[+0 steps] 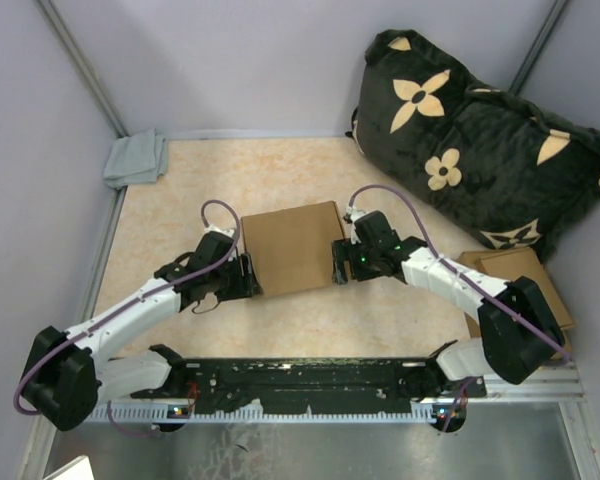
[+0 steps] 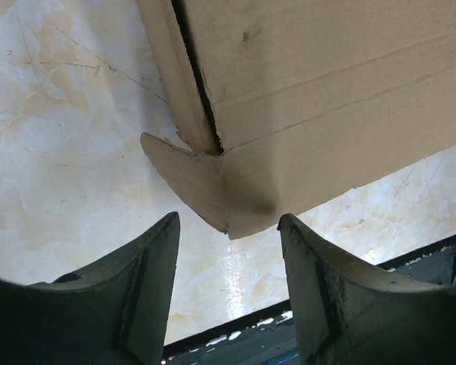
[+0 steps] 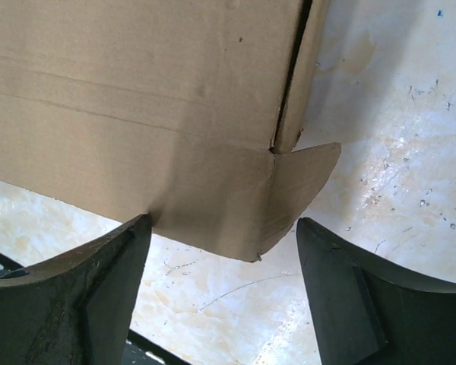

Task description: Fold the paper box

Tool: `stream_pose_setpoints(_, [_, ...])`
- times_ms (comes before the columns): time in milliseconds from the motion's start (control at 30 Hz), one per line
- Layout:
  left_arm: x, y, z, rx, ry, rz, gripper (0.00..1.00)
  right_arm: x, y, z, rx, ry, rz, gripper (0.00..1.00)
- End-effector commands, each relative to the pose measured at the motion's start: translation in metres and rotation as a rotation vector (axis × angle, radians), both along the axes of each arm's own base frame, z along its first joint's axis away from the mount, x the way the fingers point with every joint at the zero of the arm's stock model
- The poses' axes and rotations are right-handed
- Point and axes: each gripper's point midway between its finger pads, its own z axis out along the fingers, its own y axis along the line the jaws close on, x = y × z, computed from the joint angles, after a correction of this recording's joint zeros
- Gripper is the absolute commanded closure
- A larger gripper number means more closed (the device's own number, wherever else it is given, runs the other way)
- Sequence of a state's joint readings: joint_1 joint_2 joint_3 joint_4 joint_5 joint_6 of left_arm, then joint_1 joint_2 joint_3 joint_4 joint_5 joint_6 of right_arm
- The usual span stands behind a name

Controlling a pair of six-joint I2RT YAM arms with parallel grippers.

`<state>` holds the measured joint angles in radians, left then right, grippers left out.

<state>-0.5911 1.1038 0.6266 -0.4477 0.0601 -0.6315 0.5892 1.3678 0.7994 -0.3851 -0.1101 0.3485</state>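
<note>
- One paper box (image 1: pixel 293 247), at the centre of the frame.
- Two arms, each with one hand: left hand (image 1: pixel 248 277), right hand (image 1: pixel 340 262). Each has two fingers, four in all.
- One grey cloth (image 1: pixel 136 158), upper left.
- One dark flowered cushion (image 1: pixel 480 140), upper right.
- What look like two flat cardboard pieces (image 1: pixel 520 268), stacked at the right edge.
- One bench (image 1: pixel 230 180).

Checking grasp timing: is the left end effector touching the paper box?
Cannot tell. Left wrist view: the paper box corner sits between the left end effector's open fingers; one fingertip borders its edge, contact unclear.
</note>
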Motion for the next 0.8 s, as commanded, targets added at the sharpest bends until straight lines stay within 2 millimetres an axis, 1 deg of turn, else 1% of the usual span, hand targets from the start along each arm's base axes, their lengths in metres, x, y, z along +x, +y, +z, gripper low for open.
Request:
stream_pose_setpoints(0, [0.006, 0.0, -0.004, 0.007, -0.02, 0.005, 0.38, 0.004, 0.013, 0.02, 0.07, -0.074, 0.042, 0.23])
stream_pose_setpoints(133, [0.007, -0.001, -0.005, -0.001, -0.031, 0.003, 0.38, 0.002, 0.016, 0.021, 0.088, -0.072, 0.06, 0.24])
stream_pose_setpoints(300, [0.008, -0.009, 0.002, -0.055, -0.055, -0.022, 0.41, -0.003, 0.024, 0.025, 0.132, -0.067, 0.09, 0.28])
stream_pose_setpoints(500, [0.003, -0.022, 0.015, -0.116, -0.048, -0.071, 0.44, -0.006, 0.027, 0.039, 0.162, -0.074, 0.102, 0.31])
stream_pose_setpoints(667, [0.0, -0.021, 0.025, -0.118, -0.049, -0.081, 0.45, -0.007, 0.024, 0.049, 0.16, -0.079, 0.093, 0.32])
stream_pose_setpoints(767, [-0.001, -0.019, 0.03, -0.117, -0.056, -0.081, 0.45, -0.007, 0.024, 0.051, 0.16, -0.076, 0.089, 0.33])
